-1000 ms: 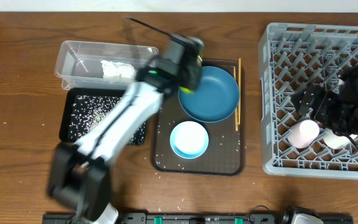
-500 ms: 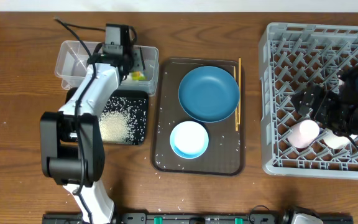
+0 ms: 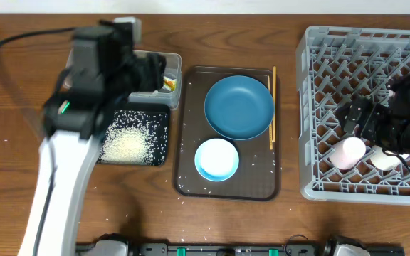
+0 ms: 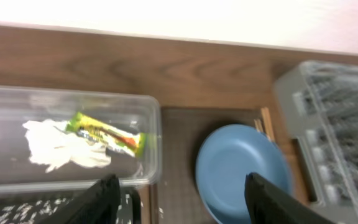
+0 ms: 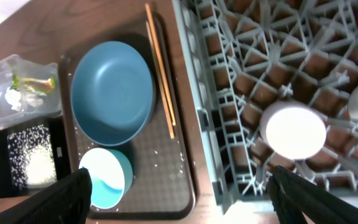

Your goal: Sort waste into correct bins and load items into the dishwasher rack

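Our left arm runs from the near left edge toward the far side, blurred in the overhead view. Its dark wrist is bent so the left hand reaches out to the right. Its fingers are spread wide with nothing between them. Our right arm is folded at the far right. The right hand points leftward, its fingers also spread wide and empty.

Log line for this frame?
left gripper open over clear tub | wrapper, napkin inside | rice in black tray | blue dish, bowl, chopsticks on brown tray | right gripper open over rack | pink cup racked
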### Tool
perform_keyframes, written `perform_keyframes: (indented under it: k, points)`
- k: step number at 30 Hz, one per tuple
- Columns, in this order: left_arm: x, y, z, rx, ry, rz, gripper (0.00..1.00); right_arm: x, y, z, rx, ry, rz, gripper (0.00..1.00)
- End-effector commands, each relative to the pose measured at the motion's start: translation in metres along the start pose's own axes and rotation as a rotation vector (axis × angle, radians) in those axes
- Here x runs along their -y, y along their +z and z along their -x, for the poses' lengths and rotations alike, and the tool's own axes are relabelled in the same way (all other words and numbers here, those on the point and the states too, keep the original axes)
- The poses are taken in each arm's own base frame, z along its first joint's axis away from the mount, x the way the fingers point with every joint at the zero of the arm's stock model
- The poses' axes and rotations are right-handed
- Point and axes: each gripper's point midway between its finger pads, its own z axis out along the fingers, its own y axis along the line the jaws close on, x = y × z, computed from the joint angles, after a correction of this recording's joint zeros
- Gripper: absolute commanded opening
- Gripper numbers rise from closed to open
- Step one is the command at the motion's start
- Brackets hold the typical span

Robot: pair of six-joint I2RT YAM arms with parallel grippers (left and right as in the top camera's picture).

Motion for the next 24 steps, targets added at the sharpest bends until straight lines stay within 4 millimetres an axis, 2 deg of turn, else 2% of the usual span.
perform_keyframes:
  k: [1, 5, 10, 11, 12, 15, 24]
  points:
    - [0.014, -0.045, 0.003, 0.055, 0.076, -0.027, 0.68, -0.031, -0.017, -0.003, 0.053, -0.147, 0.106, 0.89]
    - [0.021, -0.088, -0.014, 0.064, 0.146, -0.027, 0.7, -0.051, -0.034, -0.008, 0.124, -0.272, 0.153, 0.9]
    - [0.024, -0.114, -0.027, 0.07, 0.163, -0.024, 0.74, -0.062, -0.046, -0.012, 0.169, -0.329, 0.167, 0.95]
    - [0.025, -0.117, -0.027, 0.075, 0.164, -0.025, 0.8, -0.063, -0.047, -0.013, 0.171, -0.331, 0.168, 0.95]
    - [0.025, -0.119, -0.027, 0.082, 0.166, -0.026, 0.82, -0.063, -0.048, -0.014, 0.17, -0.331, 0.168, 0.96]
    - [0.026, -0.122, -0.027, 0.088, 0.168, -0.027, 0.84, -0.062, -0.047, -0.016, 0.158, -0.325, 0.168, 0.99]
    - [0.025, -0.12, -0.027, 0.084, 0.167, -0.026, 0.88, -0.059, -0.045, -0.021, 0.132, -0.314, 0.158, 0.99]
